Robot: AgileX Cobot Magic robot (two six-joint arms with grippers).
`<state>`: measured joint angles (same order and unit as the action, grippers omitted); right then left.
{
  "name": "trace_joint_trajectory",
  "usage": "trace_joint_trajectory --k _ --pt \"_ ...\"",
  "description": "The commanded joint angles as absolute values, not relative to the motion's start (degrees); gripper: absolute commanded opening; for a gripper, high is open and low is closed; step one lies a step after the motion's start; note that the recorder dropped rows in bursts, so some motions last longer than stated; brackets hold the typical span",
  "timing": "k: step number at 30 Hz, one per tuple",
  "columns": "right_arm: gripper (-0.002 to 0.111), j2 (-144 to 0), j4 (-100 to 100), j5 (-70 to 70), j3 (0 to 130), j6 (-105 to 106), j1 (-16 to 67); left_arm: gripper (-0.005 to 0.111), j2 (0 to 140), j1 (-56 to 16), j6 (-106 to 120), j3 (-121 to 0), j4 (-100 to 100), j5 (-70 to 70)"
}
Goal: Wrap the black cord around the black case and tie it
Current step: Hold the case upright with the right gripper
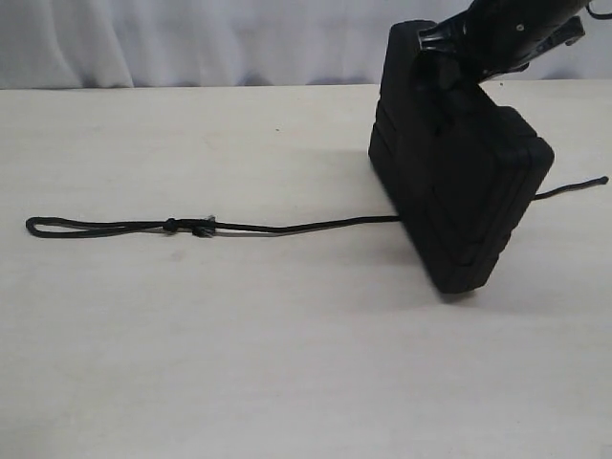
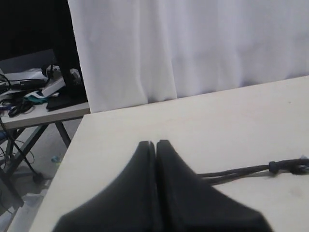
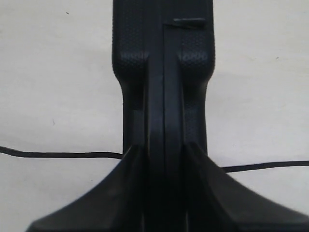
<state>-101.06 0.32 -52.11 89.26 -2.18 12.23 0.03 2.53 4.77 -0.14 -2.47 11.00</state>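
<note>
The black case [image 1: 459, 182] stands on edge and tilted at the right of the table, and my right gripper [image 1: 442, 55] holds it from above. In the right wrist view the right gripper [image 3: 164, 150] is shut on the case's narrow edge [image 3: 164, 58]. The black cord [image 1: 287, 228] lies stretched across the table with a looped end at far left, a knot [image 1: 170, 226] and a frayed tuft. It passes beneath the case and comes out on the right [image 1: 574, 186]. My left gripper [image 2: 156, 143] is shut and empty, hovering well above the table. It is outside the exterior view.
The pale table [image 1: 287, 363] carries only the case and cord. A white curtain [image 1: 191, 43] hangs behind its far edge. The left wrist view shows the table's side edge and a cluttered side table [image 2: 38, 92] beyond it.
</note>
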Motion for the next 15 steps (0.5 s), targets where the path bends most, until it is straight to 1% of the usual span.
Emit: trace_joint_trajectory --k 1,3,4,11,15 --pt "0.004 -103.2 0.4 -55.6 92.6 -1.4 12.1 0.000 0.0 2.2 4.4 0.0 -0.6 6.8" --pt "0.004 -104.4 0.4 -56.0 93.7 -1.4 12.1 0.000 0.0 2.2 4.3 0.0 6.2 6.3" --pt "0.004 -105.1 0.4 -57.4 94.8 -1.4 12.1 0.000 0.0 2.2 4.7 0.0 5.5 5.1" --pt "0.004 -108.6 0.4 -70.0 106.4 0.0 12.1 0.000 0.0 2.2 4.2 0.0 15.3 2.0" --pt "0.004 -110.7 0.4 -70.0 110.7 0.5 12.1 0.000 0.0 1.4 4.2 0.0 16.3 3.3"
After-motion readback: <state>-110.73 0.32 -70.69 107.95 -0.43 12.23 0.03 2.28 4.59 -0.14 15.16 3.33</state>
